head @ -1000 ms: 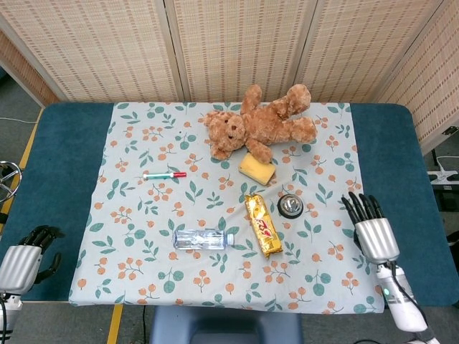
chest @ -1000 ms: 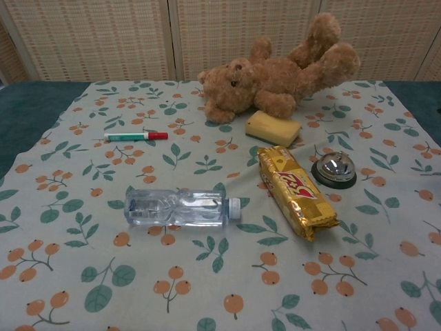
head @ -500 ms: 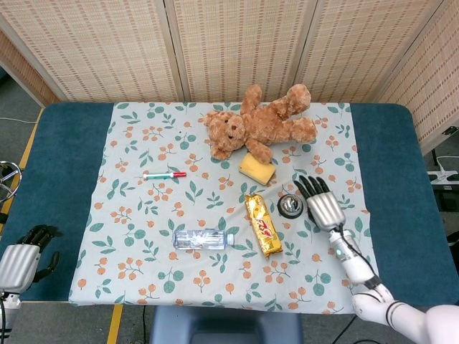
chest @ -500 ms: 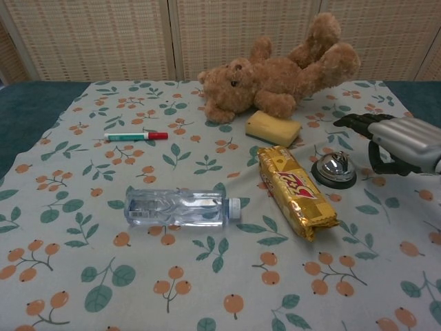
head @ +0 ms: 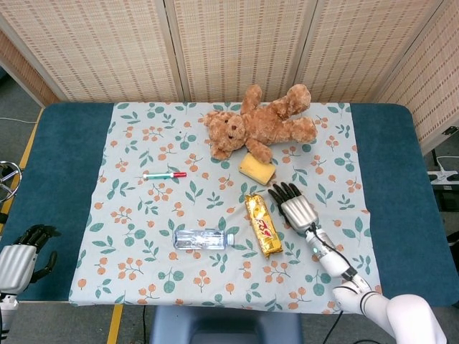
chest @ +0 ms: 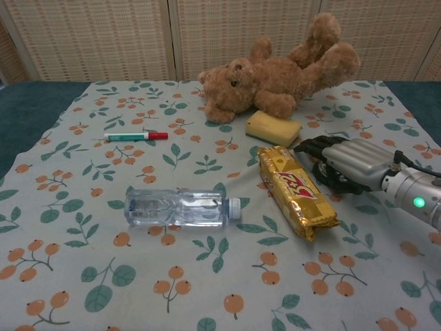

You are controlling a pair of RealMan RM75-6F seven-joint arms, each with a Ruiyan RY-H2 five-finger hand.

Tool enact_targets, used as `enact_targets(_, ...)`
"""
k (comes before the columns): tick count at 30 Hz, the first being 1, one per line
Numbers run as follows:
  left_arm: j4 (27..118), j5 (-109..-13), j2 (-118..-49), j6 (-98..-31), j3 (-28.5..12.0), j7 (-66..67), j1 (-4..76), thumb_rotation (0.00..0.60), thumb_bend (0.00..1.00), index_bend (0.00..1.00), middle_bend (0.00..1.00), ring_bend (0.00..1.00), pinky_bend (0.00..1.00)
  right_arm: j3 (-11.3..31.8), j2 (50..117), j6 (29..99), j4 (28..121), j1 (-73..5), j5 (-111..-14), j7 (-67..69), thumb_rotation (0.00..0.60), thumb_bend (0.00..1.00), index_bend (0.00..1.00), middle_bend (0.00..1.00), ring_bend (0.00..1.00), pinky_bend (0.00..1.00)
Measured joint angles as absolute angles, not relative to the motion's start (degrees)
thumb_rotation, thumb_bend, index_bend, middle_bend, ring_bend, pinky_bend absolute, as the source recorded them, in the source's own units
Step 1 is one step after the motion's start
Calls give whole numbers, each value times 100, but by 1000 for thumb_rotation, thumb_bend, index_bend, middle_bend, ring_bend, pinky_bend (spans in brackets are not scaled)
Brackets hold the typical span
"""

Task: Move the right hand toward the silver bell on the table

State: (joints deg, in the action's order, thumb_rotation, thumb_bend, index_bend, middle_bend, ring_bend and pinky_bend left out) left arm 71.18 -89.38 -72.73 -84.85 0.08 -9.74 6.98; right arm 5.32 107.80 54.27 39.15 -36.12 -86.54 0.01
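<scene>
My right hand (head: 295, 208) lies palm down, fingers stretched and slightly apart, over the spot where the silver bell stood. In the chest view the right hand (chest: 348, 164) covers most of the bell as well, but part of the bell still shows under it. I cannot tell whether the hand touches it. My left hand (head: 20, 254) hangs off the table's near left corner with its fingers curled in, holding nothing.
A gold snack packet (head: 262, 225) lies just left of the right hand. A yellow sponge (head: 257, 169) and a teddy bear (head: 258, 122) lie beyond it. A water bottle (head: 203, 239) and a pen (head: 164, 174) lie further left on the floral cloth (head: 143, 272).
The right hand swept from the table's right side leftward and now sits over the bell, hiding most of it. The left hand has barely moved.
</scene>
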Motion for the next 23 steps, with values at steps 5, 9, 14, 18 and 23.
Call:
enact_targets(5,7112,-8936,-7285,-8438,16,-930,712,600,482,314,249,178,419,475,10781,5471,3723,-3587,-8645,220,600,1000,0,0,0,84)
enact_targets(9,7103,-8927,-7295,-8418,17,-910,718,600,482,313,249,179,418,474,10656,5867,3815,-3521,-8704,180,600,1000,0,0,0,84)
enact_targets(14,7087,-8913,-7294,-8417,10,-971,715,600,483,313,249,178,419,412,10179,6938,4380,-3179,-8865,-153,600,1000,0,0,0,83)
enact_targets(18,7080,-8897,-7293,-8393,8,-974,718,600,482,313,249,178,418,225,9468,7538,5315,-2681,-8927,-543,600,1000,0,0,0,82)
enact_targets(23,7097,-8954,-7310,-8427,20,-892,725,600,482,313,249,178,419,-120,8418,7892,6681,-1880,-8833,-1251,600,1000,0,0,0,82)
